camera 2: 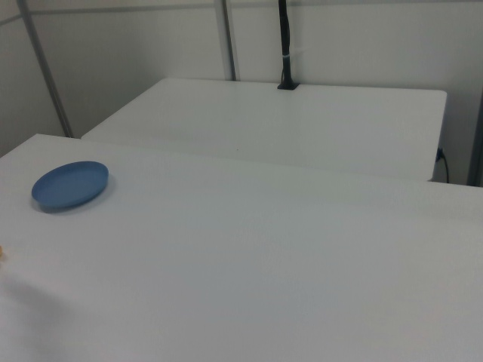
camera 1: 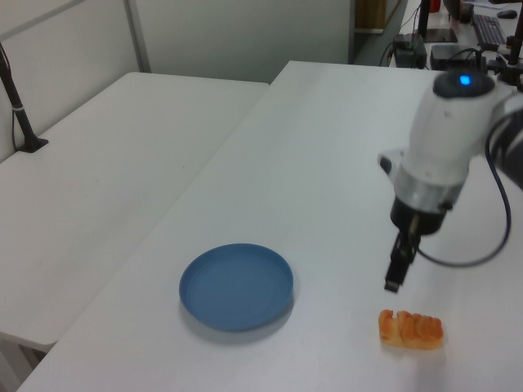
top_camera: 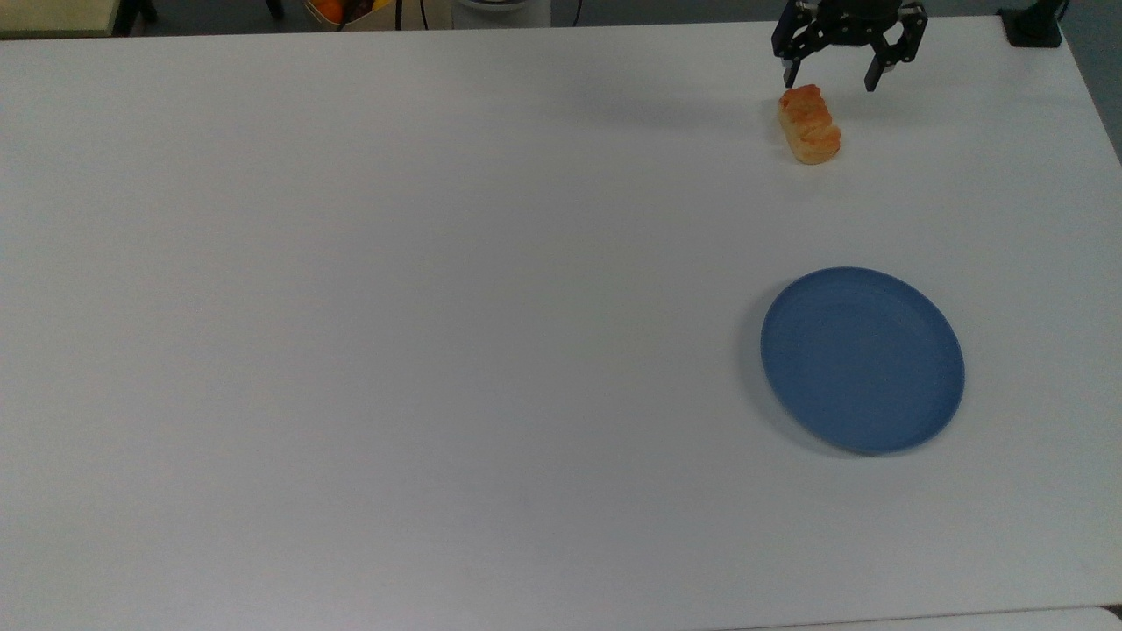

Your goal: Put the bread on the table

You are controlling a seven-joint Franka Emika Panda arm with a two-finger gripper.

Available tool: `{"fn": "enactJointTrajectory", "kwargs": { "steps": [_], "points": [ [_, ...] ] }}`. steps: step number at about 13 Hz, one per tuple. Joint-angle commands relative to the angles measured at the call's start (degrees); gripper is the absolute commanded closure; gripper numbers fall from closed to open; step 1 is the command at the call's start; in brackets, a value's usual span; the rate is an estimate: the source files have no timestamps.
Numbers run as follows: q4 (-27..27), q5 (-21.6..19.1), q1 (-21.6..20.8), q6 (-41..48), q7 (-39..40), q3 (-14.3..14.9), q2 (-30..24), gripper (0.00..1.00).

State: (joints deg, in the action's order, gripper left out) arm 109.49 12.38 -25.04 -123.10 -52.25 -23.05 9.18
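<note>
Plainly, the bread lies flat on the white bench, near the far edge and toward the far right corner as the top view shows it, well apart from the blue plate, which sits nearer the right edge of the bench in the top view. The gripper hangs above and just beyond the bun's far end with its jaws spread wide and holding nothing; in the left view the gripper is clear of the bread, raised off it with open air between. So the bun is outside the jaws, below them and slightly toward the near side of the bench in the top view, not touched on any side. By its look, a small oblong roll with a lumpy glazed crust and paler flanks, it is probably light and somewhat soft, so a hard squeeze would likely dent it, and the glaze on top may be a little slick. If it had to be taken up again, the best hold would seem to be across its short width at the middle, on the paler sides. As things lie, the bread resting on the bench suggests the task is essentially done.
</note>
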Motion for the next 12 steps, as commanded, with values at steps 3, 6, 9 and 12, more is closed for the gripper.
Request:
{"fn": "enactJointTrajectory", "kwargs": {
  "steps": [3,6,9,12],
  "points": [
    [-12.8,-10.8,2.1,18.4,9.4,6.9,-3.0,0.00],
    [-17.5,-14.7,2.1,26.0,18.0,13.7,-5.5,0.00],
    [-17.5,-14.7,1.9,28.2,25.3,19.3,-7.9,0.00],
    [-17.3,-15.8,1.4,32.6,33.3,25.6,-10.4,0.00]
  ]
}}
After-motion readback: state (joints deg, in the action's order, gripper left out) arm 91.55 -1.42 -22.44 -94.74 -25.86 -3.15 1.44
